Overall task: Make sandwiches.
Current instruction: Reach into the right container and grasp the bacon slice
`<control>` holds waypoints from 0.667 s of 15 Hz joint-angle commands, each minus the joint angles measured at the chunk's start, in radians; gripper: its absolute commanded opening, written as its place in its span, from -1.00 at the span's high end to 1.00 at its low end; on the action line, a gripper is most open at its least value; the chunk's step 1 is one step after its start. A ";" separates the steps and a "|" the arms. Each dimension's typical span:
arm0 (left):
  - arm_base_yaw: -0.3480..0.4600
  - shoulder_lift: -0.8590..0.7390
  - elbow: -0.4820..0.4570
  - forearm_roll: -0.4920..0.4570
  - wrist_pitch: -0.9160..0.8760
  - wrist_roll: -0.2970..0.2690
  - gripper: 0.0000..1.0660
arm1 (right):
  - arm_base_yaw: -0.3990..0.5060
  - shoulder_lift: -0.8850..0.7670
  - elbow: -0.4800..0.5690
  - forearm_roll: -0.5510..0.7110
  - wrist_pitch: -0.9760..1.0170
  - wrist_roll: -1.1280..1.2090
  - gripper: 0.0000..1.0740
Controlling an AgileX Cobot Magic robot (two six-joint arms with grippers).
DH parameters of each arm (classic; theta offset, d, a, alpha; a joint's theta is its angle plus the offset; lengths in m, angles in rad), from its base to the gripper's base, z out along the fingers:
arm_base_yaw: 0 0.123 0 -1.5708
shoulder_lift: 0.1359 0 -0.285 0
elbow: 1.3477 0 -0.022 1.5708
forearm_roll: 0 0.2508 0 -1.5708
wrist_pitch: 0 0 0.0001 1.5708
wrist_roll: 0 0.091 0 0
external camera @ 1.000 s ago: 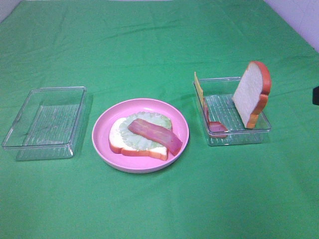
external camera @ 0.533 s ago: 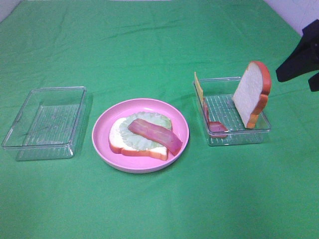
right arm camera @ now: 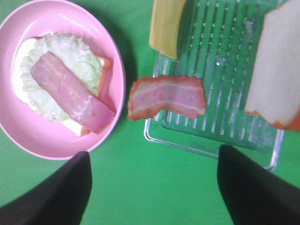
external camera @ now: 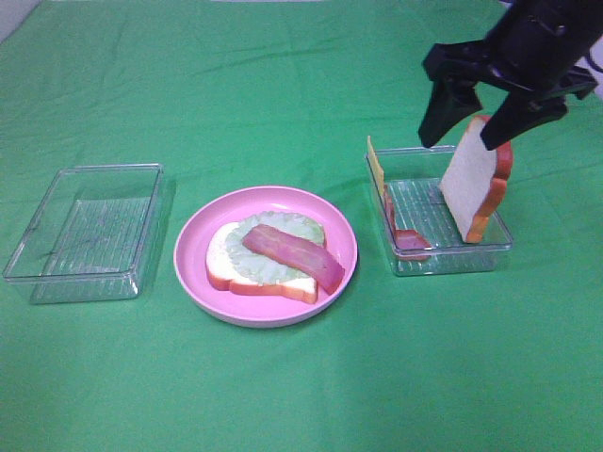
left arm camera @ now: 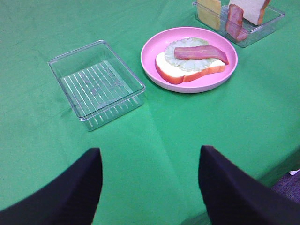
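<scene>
On the pink plate lies a half-built sandwich: a bread slice, pale lettuce and a bacon strip. The clear tray on the right holds an upright bread slice, a cheese square on edge and another bacon strip. My right gripper hangs open above that tray with nothing between its fingers. In the right wrist view the bacon strip droops over the tray's edge. My left gripper is open over bare cloth, well back from the plate.
An empty clear tray stands left of the plate and shows in the left wrist view too. Green cloth covers the whole table. The table's near edge shows at the corner of the left wrist view.
My right arm has swung in from the right edge and now hangs over the right tray. The food and trays have not moved.
</scene>
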 commanded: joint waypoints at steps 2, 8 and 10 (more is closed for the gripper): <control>-0.002 -0.019 0.002 -0.008 -0.012 0.003 -0.11 | 0.071 0.130 -0.135 -0.039 0.082 0.115 -0.31; -0.002 -0.019 0.002 -0.008 -0.012 0.003 -0.11 | 0.070 0.392 -0.400 -0.097 0.233 0.207 -0.26; -0.002 -0.019 0.002 -0.008 -0.012 0.003 -0.11 | 0.070 0.428 -0.435 -0.098 0.264 0.213 -0.24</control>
